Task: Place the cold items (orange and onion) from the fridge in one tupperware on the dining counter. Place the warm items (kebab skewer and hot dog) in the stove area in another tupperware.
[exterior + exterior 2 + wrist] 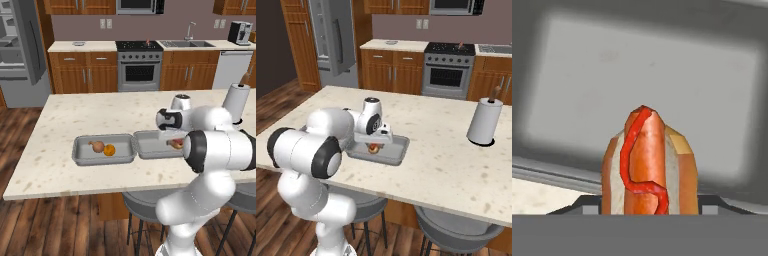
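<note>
Two grey tupperware trays sit side by side on the dining counter. The left tupperware (80, 158) holds the brown onion (97, 146) and the orange (109, 150). My gripper (175, 144) (374, 148) (649, 205) hangs low over the right tupperware (149, 149) (399, 151) (662, 75), shut on the hot dog (646, 160), a sausage in a bun with a red ketchup line. In the hand view the hot dog points at the tray's bare floor. A thin reddish thing (147, 42) on the stove top is too small to tell as the kebab skewer.
A paper towel roll (236, 102) (484, 121) stands on the counter to the right. Grey stools (142, 205) sit under the counter's near edge. The stove (139, 62) and the fridge (17, 45) with its door open are along the far wall.
</note>
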